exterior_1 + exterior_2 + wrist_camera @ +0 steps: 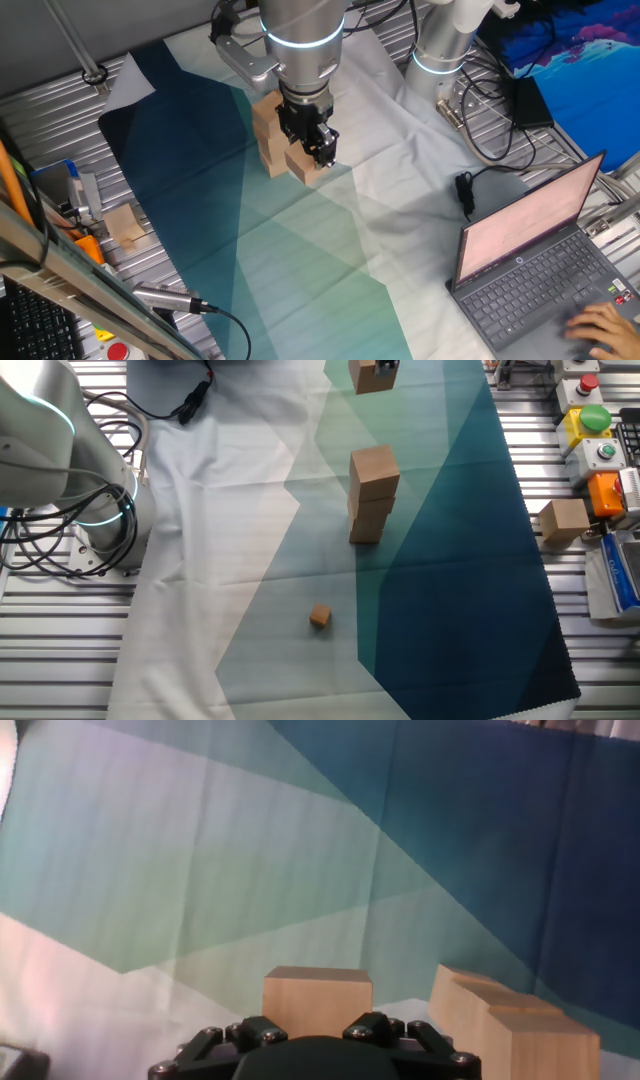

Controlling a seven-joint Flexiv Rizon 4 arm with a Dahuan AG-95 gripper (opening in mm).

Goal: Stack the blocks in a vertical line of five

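gripper (318, 145) is seen clamped on one block (306, 165), held beside the stack (371, 495) on the cloth (250, 510); three blocks are judged stacked, slightly staggered; two remain to be placed, the held one included; another cube (563, 520) waits off the cloth

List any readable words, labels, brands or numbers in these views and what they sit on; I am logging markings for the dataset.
None can be read.
Laptop: the screen content and key legends are too blurred.
Button box: any labels are too small to read.
Blocks in the stack and the block in the gripper: plain wood, no markings.
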